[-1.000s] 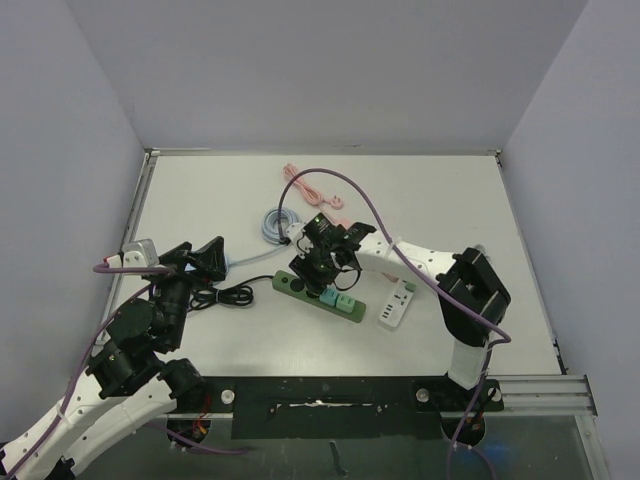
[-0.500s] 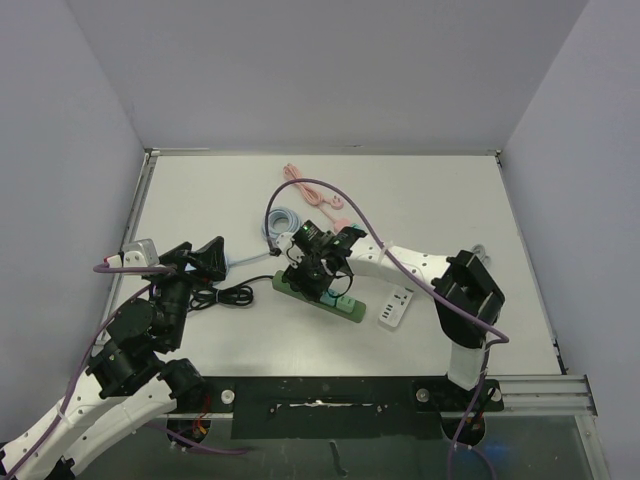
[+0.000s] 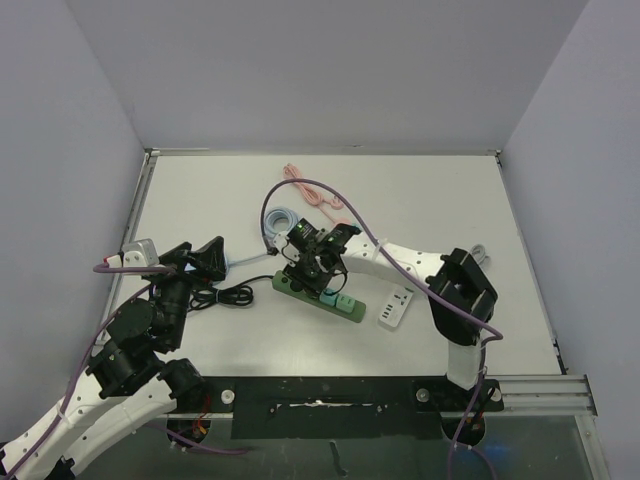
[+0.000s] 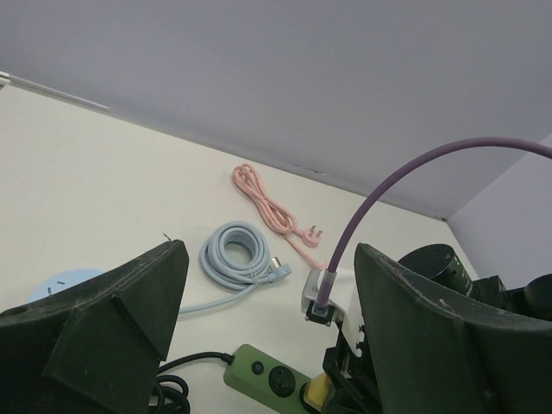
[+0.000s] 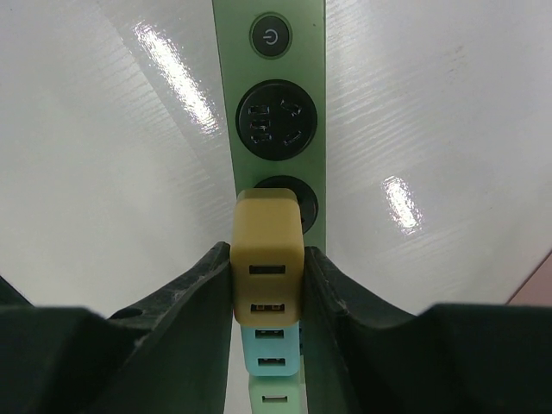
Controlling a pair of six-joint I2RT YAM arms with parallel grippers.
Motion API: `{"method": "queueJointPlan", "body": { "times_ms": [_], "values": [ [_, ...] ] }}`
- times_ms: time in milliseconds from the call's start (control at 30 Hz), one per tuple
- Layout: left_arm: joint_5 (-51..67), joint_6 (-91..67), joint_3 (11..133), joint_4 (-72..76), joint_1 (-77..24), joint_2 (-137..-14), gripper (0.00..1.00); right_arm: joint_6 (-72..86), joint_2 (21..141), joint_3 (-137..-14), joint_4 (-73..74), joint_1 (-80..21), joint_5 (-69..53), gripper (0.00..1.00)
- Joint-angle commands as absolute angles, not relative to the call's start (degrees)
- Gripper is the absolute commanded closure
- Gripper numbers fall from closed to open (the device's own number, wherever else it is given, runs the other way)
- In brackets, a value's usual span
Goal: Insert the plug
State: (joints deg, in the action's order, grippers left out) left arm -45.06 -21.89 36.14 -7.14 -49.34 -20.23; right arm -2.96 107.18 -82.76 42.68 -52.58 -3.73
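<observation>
On the white table (image 3: 440, 200), the right gripper (image 5: 267, 269) clamped the yellow plug (image 5: 267, 226) at the green power strip (image 5: 226, 86)'s second socket. The plug was likely light, rigid and smooth, best pinched across its flat flanks. The left gripper (image 4: 267, 302) gaped, empty.

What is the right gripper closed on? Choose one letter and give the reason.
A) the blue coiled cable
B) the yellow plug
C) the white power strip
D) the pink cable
B: in the right wrist view the right gripper pinches the yellow plug between its fingers, over the green power strip.
</observation>
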Motion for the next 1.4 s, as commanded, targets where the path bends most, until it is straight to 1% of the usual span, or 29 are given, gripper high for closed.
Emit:
{"method": "queueJointPlan", "body": {
  "times_ms": [0,133,300,467,500,567,633,767,900,1033,1367],
  "values": [
    [-46.0,-22.1,36.7,-6.1,-49.4,-20.0,0.23,-5.1,112.7,-82.0,43.4,-52.9,1.6,1.0],
    [-46.0,-22.2,36.6,-5.9,-49.3,-20.0,0.23,-5.0,113.6,-81.3,42.5,-53.8,4.9,1.0],
    [-46.1,-22.2,36.7,-6.0,-49.3,-20.2,0.23,-3.4,113.3,-79.3,39.9,-54.0,14.1,1.0],
    [-46.1,-22.2,36.6,-5.8,-49.4,-20.4,0.23,-4.3,113.6,-79.9,40.9,-53.4,6.8,1.0],
    [-46.2,-22.1,36.7,-5.8,-49.4,-20.4,0.23,-4.4,114.1,-80.3,41.6,-53.5,5.9,0.99],
    [-46.1,-22.1,36.7,-5.8,-49.4,-20.4,0.23,-4.2,114.5,-81.0,42.4,-53.7,4.6,0.94],
    [-46.1,-22.1,36.7,-5.9,-49.4,-20.4,0.23,-3.0,113.6,-82.1,42.7,-53.7,3.4,0.84],
    [-46.1,-22.1,36.7,-5.9,-49.4,-20.6,0.23,0.4,109.1,-86.0,42.5,-53.6,0.8,0.56],
    [-46.0,-22.1,36.8,-5.8,-49.3,-21.0,0.23,2.8,106.3,-89.0,42.7,-53.2,-2.7,0.46],
    [-45.9,-22.1,36.9,-5.9,-49.4,-21.1,0.23,3.1,106.1,-89.9,44.3,-53.1,-4.2,0.44],
    [-46.1,-22.0,36.8,-5.8,-49.3,-21.0,0.23,0.4,107.9,-91.0,49.5,-53.0,-5.2,0.47]
  ]
}}
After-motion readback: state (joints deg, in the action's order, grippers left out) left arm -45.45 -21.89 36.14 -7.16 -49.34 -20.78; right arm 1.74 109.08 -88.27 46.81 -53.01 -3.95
